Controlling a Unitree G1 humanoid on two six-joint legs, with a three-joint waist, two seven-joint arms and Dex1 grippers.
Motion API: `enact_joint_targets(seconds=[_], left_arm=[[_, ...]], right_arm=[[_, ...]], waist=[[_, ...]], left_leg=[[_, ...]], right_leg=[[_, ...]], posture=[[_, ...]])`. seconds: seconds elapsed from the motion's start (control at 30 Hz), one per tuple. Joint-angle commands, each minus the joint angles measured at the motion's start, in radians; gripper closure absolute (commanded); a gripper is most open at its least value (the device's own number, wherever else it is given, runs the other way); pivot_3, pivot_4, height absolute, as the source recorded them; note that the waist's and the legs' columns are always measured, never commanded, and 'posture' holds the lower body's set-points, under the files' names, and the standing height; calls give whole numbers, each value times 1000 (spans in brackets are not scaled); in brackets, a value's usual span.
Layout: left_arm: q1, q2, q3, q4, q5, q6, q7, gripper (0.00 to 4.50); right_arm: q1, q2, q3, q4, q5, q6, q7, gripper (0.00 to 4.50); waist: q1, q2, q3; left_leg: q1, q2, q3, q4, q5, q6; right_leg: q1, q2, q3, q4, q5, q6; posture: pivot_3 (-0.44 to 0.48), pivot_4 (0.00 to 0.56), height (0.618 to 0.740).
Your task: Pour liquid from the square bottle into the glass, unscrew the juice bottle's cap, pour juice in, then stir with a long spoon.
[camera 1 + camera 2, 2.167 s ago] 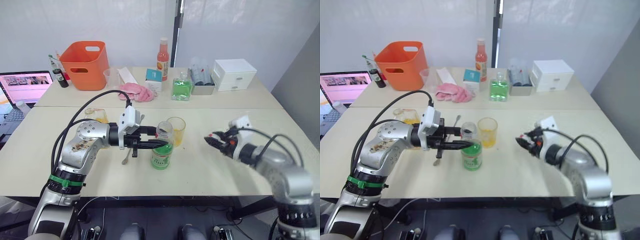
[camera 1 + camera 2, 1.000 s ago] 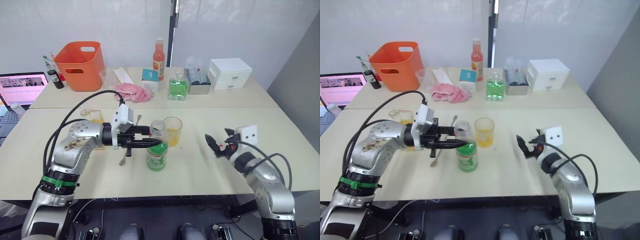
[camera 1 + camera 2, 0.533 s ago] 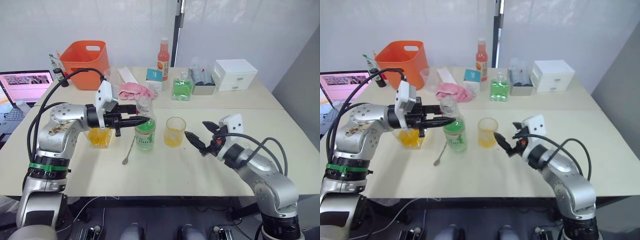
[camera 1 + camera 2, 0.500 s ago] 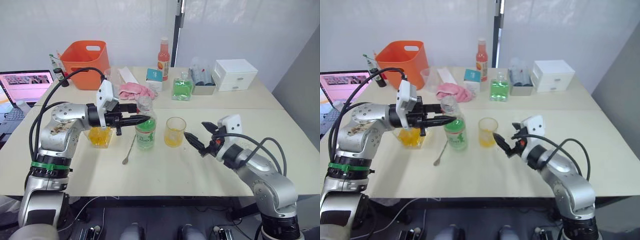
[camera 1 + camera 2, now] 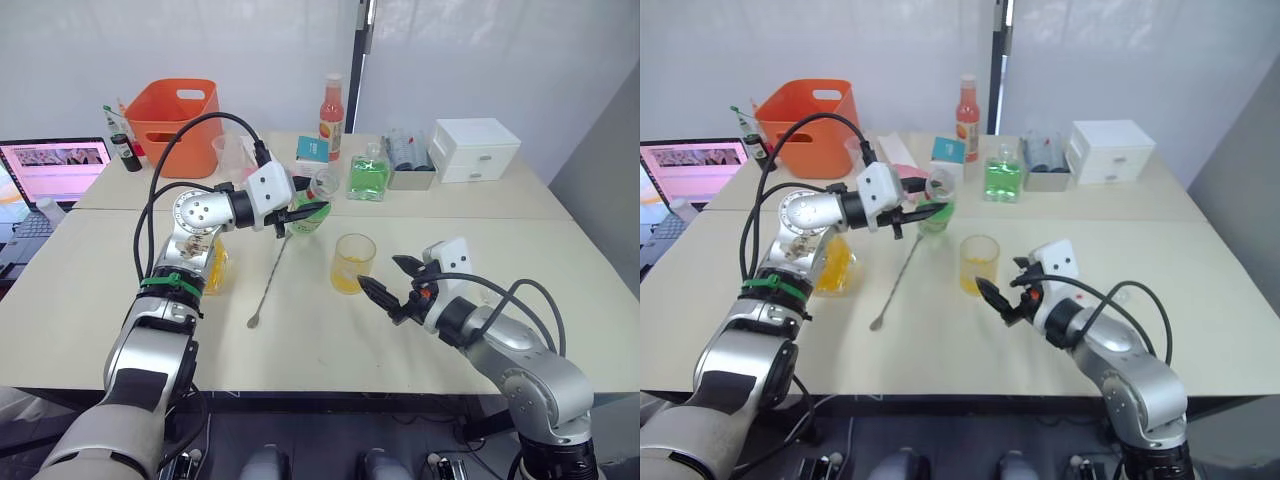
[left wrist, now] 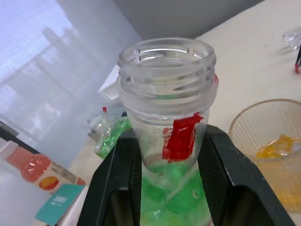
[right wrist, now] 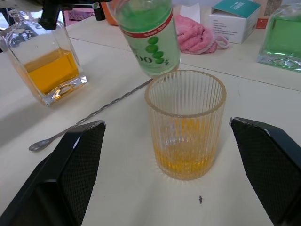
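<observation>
You're on the juice pour: left gripper [image 5: 300, 213] jaws pinch the uncapped juice bottle [image 5: 312, 208], tilted in the air behind the glass [image 5: 352, 263]. Right gripper [image 5: 389, 292] jaws spread short of it. Bring the mouth over the rim

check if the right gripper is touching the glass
Apart. In the right wrist view, the right gripper has its two fingers spread wide short of the glass, with bare table showing between each finger and the glass wall.
</observation>
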Motion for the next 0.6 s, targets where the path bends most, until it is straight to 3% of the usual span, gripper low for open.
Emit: enact_joint_targets(seconds=[0.03, 0.27, 0.6], left_arm=[[-74, -12, -5, 106, 62, -161, 87, 3154], [-130, -39, -84, 293, 252, -331, 330, 3154], [-165, -35, -209, 360, 486, -442, 626, 3154]], right_arm=[[-3, 3, -15, -53, 19, 1, -14, 15], [-2, 21, -14, -80, 30, 20, -42, 15], [-1, 24, -18, -97, 50, 36, -78, 15]], waist=[[-3, 0, 0], [-2, 0, 0], [0, 0, 0]], left_leg=[[0, 0, 0, 0, 0, 0], [-1, 0, 0, 0, 0, 0], [-1, 0, 0, 0, 0, 0]], right_leg=[[0, 0, 0, 0, 0, 0], [-1, 0, 0, 0, 0, 0], [-1, 0, -1, 1, 0, 1]], posture=[[0, 150, 715], [0, 150, 715], [0, 150, 715]])
